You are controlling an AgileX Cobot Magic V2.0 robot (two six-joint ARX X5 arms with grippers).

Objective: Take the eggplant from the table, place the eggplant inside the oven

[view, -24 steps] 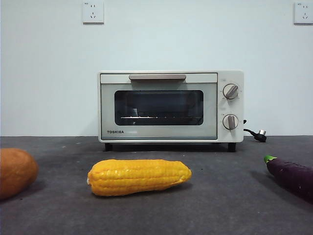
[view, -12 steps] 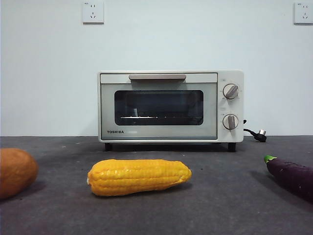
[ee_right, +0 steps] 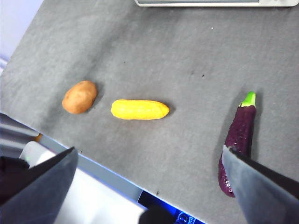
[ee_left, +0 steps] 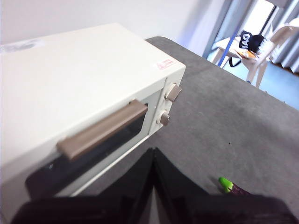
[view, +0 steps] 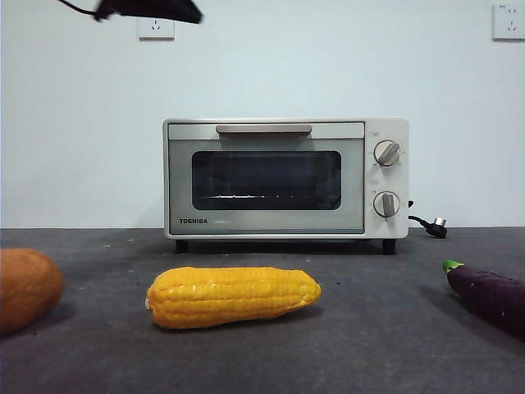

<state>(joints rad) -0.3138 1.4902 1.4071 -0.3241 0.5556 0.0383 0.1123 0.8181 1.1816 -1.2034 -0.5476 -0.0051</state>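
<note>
Left tool shut, empty, above oven; right tool wide open over eggplant.

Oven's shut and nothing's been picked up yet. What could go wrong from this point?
The oven door is closed, so the eggplant has no way in until the handle is pulled. The left gripper, jaws shut, is above that handle and might slip off it. The eggplant lies close to the table edge and could roll off.

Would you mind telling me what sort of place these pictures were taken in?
Probably a lab or office room set up as a mock kitchen: a toaster oven and loose vegetables sit on a grey felt-covered table, against a bare wall with sockets, not on a kitchen counter.
</note>
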